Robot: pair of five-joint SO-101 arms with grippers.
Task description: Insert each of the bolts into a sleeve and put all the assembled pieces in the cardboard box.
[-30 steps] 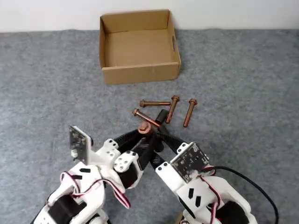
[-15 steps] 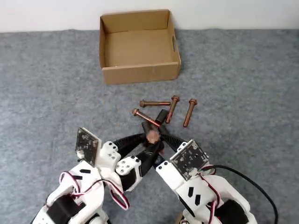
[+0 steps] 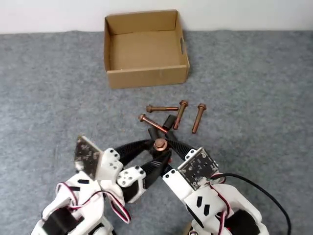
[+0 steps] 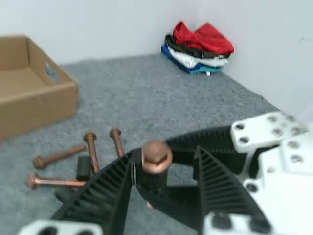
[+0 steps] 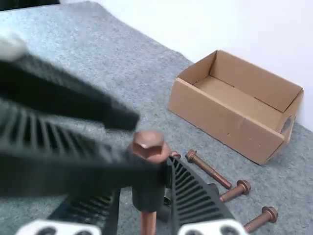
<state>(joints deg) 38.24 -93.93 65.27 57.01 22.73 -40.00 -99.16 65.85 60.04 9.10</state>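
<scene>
Bolt shifting back from box; we are logging it upright in sleeve, right gripper clamping that sleeve. Left wrist view is showing left gripper parted; box lying well apart.

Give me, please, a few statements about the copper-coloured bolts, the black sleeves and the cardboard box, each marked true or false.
1. The open brown cardboard box already holds an assembled piece. False: it is empty.
2. Four loose copper-coloured bolts lie on the grey carpet. True.
3. The right gripper grips a black sleeve with a copper-coloured bolt standing head up in it. True.
4. The spare black sleeve lies inside the box. False: it lies on the carpet among the loose bolts.
</scene>
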